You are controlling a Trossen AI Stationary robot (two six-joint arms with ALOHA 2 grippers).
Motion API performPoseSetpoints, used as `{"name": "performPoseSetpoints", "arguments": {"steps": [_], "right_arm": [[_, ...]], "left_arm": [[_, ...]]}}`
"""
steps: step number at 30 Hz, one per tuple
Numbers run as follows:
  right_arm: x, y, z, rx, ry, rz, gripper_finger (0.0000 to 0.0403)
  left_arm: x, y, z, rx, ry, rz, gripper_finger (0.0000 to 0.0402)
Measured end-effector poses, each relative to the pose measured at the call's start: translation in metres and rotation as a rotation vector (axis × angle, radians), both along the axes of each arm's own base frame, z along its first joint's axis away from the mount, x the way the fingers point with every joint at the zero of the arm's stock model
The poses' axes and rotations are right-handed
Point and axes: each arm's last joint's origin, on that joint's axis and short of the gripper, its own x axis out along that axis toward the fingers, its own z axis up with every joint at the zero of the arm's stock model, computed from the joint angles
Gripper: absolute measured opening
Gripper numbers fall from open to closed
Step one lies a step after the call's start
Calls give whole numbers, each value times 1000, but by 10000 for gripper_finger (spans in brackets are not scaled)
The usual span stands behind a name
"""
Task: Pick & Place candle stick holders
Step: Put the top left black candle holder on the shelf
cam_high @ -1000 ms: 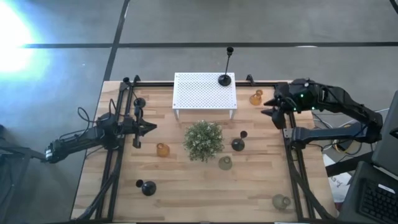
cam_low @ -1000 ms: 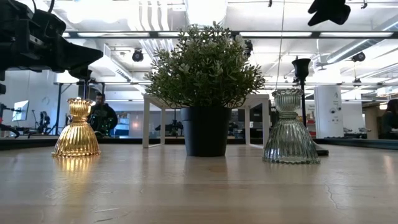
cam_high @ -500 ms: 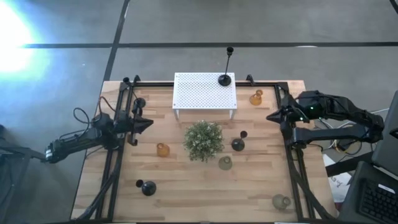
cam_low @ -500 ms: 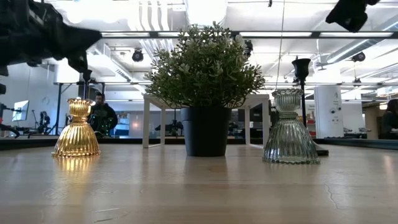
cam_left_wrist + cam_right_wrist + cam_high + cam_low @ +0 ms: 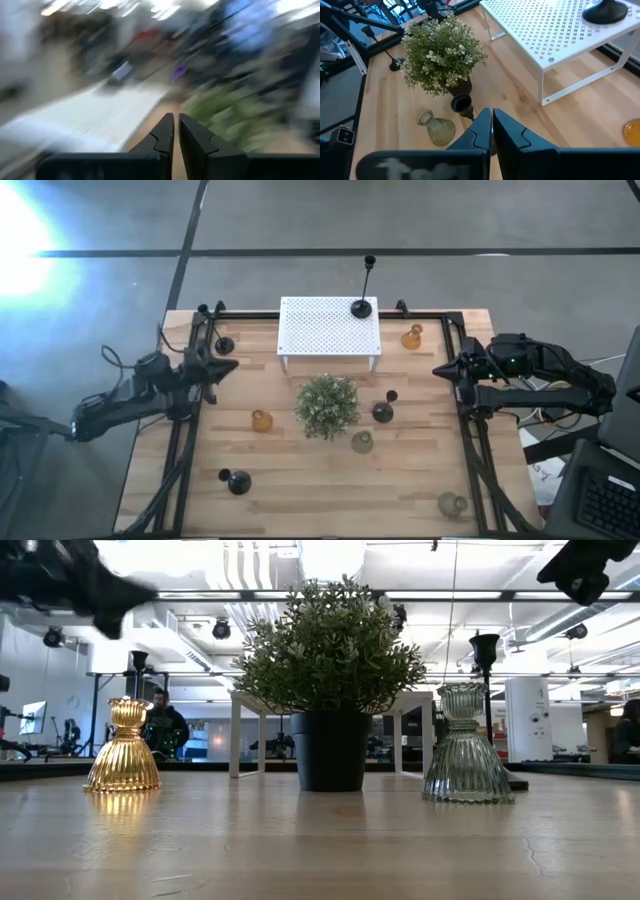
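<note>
Wooden surface below me carries scattered candle stick holders (image 5: 262, 420) around the plant (image 5: 327, 404). Both my left jaws (image 5: 231, 365) and right jaws (image 5: 438, 369) are closed and empty at opposite edges. I should open wide before descending on any neck.

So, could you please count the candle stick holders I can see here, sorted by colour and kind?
Amber bulb holders: 2
Black bulb holders: 2
Clear-grey bulb holders: 2
Tall black stems: 2
Total: 8
</note>
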Motion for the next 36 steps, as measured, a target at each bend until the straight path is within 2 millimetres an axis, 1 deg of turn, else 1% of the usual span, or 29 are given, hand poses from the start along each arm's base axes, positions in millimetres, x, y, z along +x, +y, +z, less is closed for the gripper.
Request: {"name": "performPoseSetpoints", "arguments": {"steps": [1,2,4,7,10,13,15,18,21,24,26,30,32,36], "right_arm": [[0,0,-1,4,2,-2,12],[1,0,-2,5,4,-2,12],[3,0,-3,7,10,-1,12],[4,0,-3,4,7,0,12],[5,-1,-2,1,-1,1,12],[5,-1,-2,0,0,2,12],[5,-1,-2,0,1,2,12],[5,-1,-2,1,3,1,12],[5,-1,-3,-1,8,3,12],[5,-1,-3,-2,8,3,12],[5,-1,-3,-5,9,5,12],[5,-1,-3,-18,11,12,12],[5,-1,-3,-19,9,11,12],[6,-1,-1,-21,-4,11,12]], "left_arm": [[-2,1,2,-15,54,71,31],[-4,2,7,-25,59,116,34],[-6,2,20,-18,55,131,45],[-4,4,28,-51,49,183,73],[0,9,28,-44,101,308,110],[5,15,20,-53,189,474,150],[9,18,15,-87,236,514,173],[14,19,9,-149,275,517,197],[16,19,3,-218,311,529,203],[14,20,-3,-250,351,620,201],[12,21,-6,-252,359,691,200],[11,23,-8,-255,311,811,200],[10,24,-11,-233,315,871,199],[11,26,-17,-202,335,937,199]]}}
